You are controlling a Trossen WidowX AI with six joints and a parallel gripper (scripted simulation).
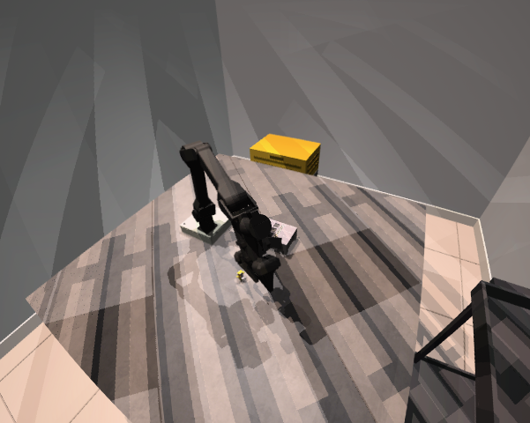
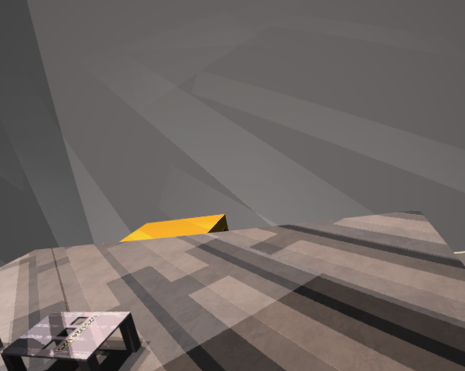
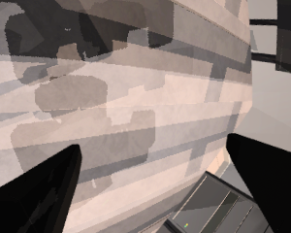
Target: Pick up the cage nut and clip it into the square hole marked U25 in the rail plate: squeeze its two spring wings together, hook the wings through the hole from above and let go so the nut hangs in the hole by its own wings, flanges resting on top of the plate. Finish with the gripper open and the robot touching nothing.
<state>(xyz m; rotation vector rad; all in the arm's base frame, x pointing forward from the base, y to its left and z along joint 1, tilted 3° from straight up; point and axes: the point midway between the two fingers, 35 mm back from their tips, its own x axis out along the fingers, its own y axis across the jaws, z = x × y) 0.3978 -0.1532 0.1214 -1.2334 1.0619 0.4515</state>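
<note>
The cage nut [image 1: 238, 273] is a tiny yellow and grey piece on the striped table, left of the gripper in the top view. The rail plate [image 1: 288, 229] [image 2: 114, 320] is a pale pinkish plate raised on dark legs, with square holes and printed labels; U25 appears to be the label nearest the exterior camera. The arm partly covers the plate in the top view. My gripper [image 1: 265, 281] [image 3: 156, 146] is open and empty, in front of the plate and to the right of the nut. The nut and plate do not show in the wrist view.
The white base plate [image 1: 192, 225] of the arm stands left of the rail plate. A yellow cabinet [image 1: 285, 145] [image 2: 176, 228] is behind the table's far edge. A dark frame [image 1: 482, 341] stands at the right in the top view. A grey rack [image 3: 204, 199] shows low in the wrist view.
</note>
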